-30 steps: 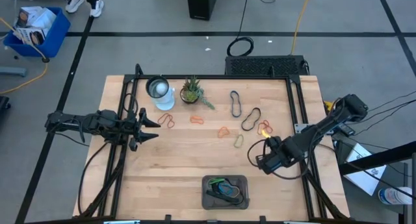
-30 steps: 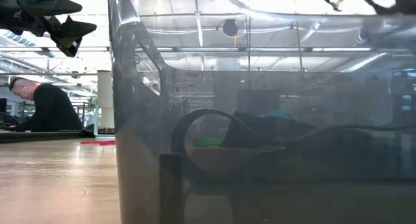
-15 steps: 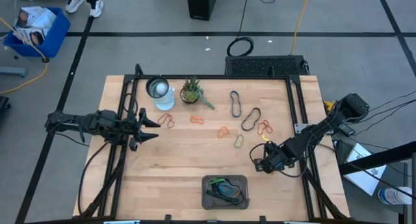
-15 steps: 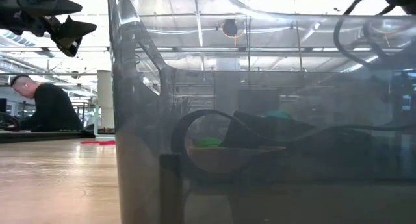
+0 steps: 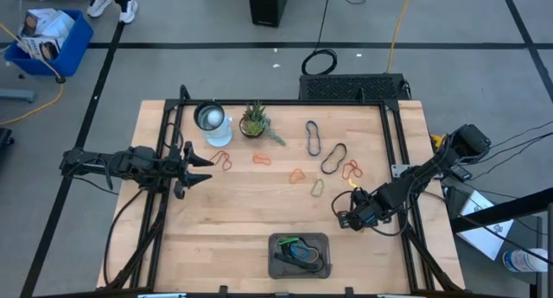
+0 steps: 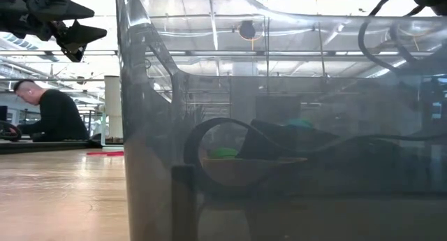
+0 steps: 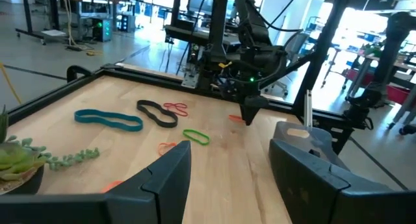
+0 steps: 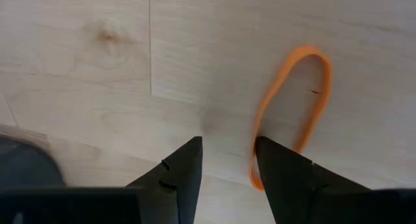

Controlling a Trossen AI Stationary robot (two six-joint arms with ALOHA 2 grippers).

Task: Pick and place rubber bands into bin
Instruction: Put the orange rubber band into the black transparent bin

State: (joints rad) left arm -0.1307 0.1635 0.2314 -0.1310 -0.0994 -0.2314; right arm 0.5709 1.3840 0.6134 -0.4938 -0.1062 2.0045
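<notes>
Several rubber bands lie flat on the wooden table: blue [image 5: 313,136], black [image 5: 333,158], red [image 5: 352,168], green [image 5: 317,187] and orange ones [image 5: 262,159]. The dark grey bin [image 5: 300,253] at the near edge holds a few bands. My right gripper [image 8: 227,160] is open and points down just above the table. An orange band [image 8: 292,100] lies flat beside one of its fingers. My left gripper [image 5: 206,167] is open and empty above the table's left side. My right gripper comes from above, pointing down. One fingertip [image 8: 276,165] stands at the orange band's end [image 8: 255,177], with the rest of the band outside the fingers. I cannot tell whether the finger touches the band. The band lies flat on the table.
A small potted plant [image 5: 254,121] and a white-and-dark round object [image 5: 210,118] stand at the far left of the table. The bin's wall [image 6: 279,164] fills most of the low view. A person [image 6: 49,119] sits in the room beyond the table.
My right gripper has gone down toward the table and a little toward the near edge, and now stands low beside the orange band.
</notes>
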